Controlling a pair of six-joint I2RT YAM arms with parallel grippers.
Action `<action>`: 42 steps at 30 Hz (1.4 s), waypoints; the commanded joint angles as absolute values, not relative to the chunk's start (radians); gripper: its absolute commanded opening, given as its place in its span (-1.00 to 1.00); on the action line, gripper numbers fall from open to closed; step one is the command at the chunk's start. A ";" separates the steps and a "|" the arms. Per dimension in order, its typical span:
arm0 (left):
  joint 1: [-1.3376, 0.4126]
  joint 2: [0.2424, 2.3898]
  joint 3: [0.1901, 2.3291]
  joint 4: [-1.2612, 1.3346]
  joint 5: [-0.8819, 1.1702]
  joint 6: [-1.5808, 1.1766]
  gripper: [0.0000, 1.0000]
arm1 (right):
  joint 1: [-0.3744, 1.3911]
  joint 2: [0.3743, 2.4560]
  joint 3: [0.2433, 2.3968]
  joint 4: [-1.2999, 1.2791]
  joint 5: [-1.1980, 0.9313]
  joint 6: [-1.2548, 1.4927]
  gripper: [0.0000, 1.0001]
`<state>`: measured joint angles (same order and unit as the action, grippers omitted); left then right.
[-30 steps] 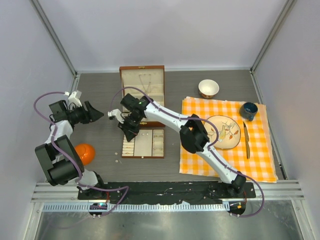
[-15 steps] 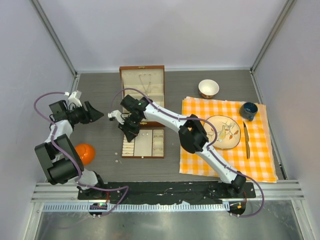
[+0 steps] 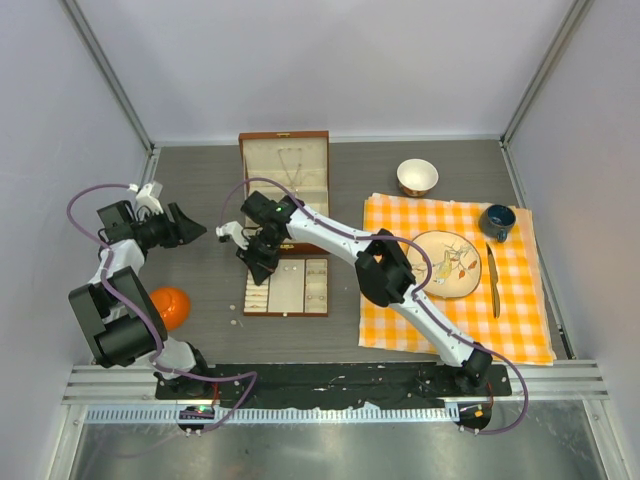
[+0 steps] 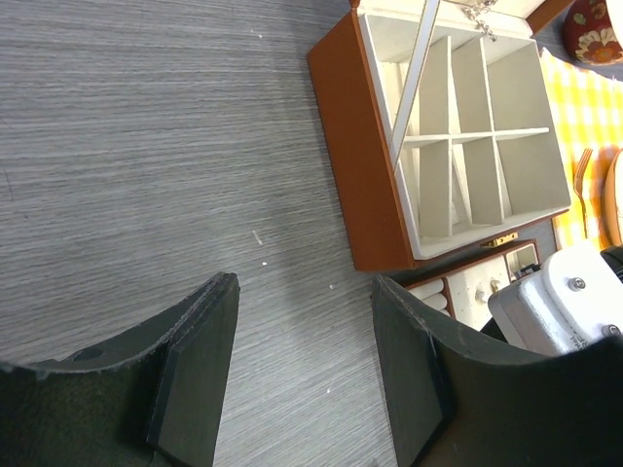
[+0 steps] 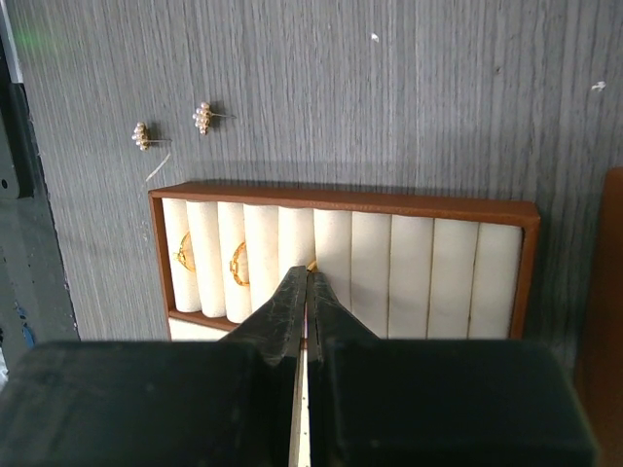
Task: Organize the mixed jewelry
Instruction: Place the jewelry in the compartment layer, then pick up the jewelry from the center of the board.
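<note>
My right gripper [image 5: 310,272] is shut over the cream ring rolls of the small tray [image 5: 341,197], and a gold ring [image 5: 311,265] peeks out at its tips between two rolls. Two more gold rings [image 5: 182,255] [image 5: 237,263] sit in slots to its left. Two pearl-cluster studs [image 5: 141,135] [image 5: 202,117] lie on the table beyond the tray. From above, the right gripper [image 3: 262,268] hovers at the tray's [image 3: 288,313] left end. My left gripper [image 4: 304,282] is open and empty above bare table, left of the wooden box [image 4: 350,156]. A thin chain [image 4: 477,10] hangs in its lid.
An orange ball [image 3: 168,306] lies by the left arm's base. On the right, a checked cloth [image 3: 520,330] carries a plate [image 3: 447,263], a blue cup [image 3: 497,220] and a gold knife [image 3: 492,278]. A white bowl [image 3: 417,177] stands behind it.
The right arm has stayed in place over the tray, gripper still shut. The left arm has not moved.
</note>
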<state>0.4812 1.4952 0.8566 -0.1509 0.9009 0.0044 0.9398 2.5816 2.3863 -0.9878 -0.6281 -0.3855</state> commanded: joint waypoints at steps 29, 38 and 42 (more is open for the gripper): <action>0.494 1.388 0.864 -0.268 0.995 0.120 0.24 | 0.943 2.373 2.342 -0.916 -0.492 -0.364 -0.31; 0.422 1.318 0.850 -0.665 0.947 0.653 0.24 | 0.930 2.261 2.237 -0.911 -0.456 -0.393 -0.31; 0.361 1.279 0.807 -0.785 0.855 0.813 0.24 | 0.891 2.175 2.163 -0.890 -0.401 -0.387 -0.33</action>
<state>0.4095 1.3338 0.8406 -0.5888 0.9245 0.5415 0.9260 2.2971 2.2158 -0.9279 -0.4603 -0.3717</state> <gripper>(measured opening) 0.622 0.339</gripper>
